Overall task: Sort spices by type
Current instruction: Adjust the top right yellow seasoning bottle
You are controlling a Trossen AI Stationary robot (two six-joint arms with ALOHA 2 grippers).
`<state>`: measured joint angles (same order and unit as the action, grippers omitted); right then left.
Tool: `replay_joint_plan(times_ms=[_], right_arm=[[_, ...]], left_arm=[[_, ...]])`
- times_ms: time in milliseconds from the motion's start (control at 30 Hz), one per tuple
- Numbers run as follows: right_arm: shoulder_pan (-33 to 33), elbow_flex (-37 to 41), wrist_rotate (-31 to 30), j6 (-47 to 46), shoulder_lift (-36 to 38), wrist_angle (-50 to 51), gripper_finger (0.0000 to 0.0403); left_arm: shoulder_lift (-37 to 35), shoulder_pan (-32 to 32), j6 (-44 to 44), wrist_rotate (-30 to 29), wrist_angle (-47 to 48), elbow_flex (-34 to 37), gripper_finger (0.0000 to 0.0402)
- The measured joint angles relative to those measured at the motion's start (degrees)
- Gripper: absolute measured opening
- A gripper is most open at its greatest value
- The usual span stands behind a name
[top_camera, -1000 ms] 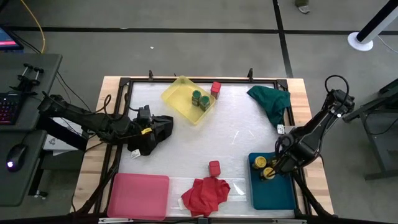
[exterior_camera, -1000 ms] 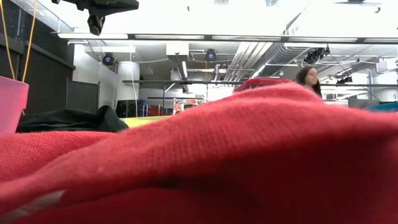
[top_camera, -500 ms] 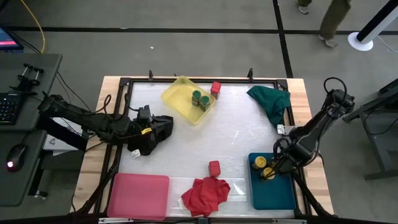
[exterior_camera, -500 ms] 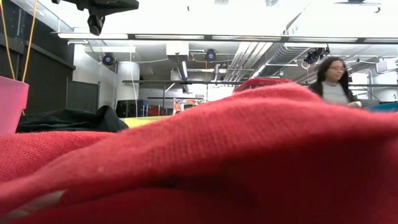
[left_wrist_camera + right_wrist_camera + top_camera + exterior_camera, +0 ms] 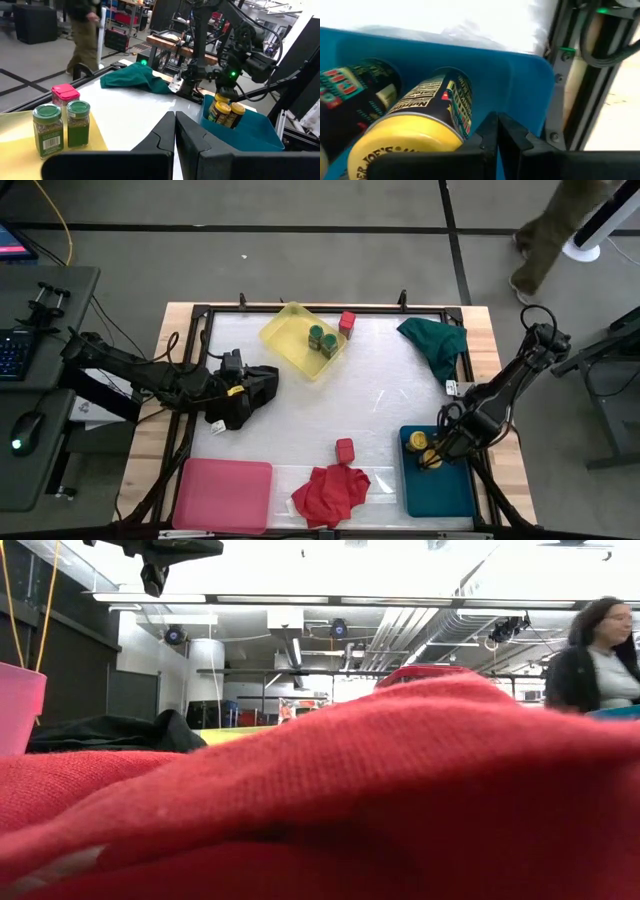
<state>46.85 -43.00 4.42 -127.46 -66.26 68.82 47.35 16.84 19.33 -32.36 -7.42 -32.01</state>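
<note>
Red cloth (image 5: 330, 800) fills the low view. Red box (image 5: 344, 448) just behind it, another (image 5: 347, 321) beside the yellow tray (image 5: 283, 330) holding two green jars (image 5: 322, 339). Best to lift the right gripper (image 5: 437, 454) straight up from the teal tray (image 5: 436, 487) without nudging the three yellow-lidded jars (image 5: 423, 448) there. Fingers closed together, holding nothing, right beside one jar. Left gripper (image 5: 258, 390) waits at the table's left, pinched shut and empty.

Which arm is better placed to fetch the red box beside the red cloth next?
Probably the right. Its hand is at the teal tray, fairly near the red box. The left hand waits farther up the table, nearer the yellow tray.
</note>
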Motion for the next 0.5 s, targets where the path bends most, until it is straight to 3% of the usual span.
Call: replay_joint_plan(times_ms=[500], right_arm=[[0.0, 0.0, -2.5, 0.3, 0.2, -2.5, 0.0000]], left_arm=[[0.0, 0.0, 0.0, 0.0, 0.0, 0.0, 0.0000]])
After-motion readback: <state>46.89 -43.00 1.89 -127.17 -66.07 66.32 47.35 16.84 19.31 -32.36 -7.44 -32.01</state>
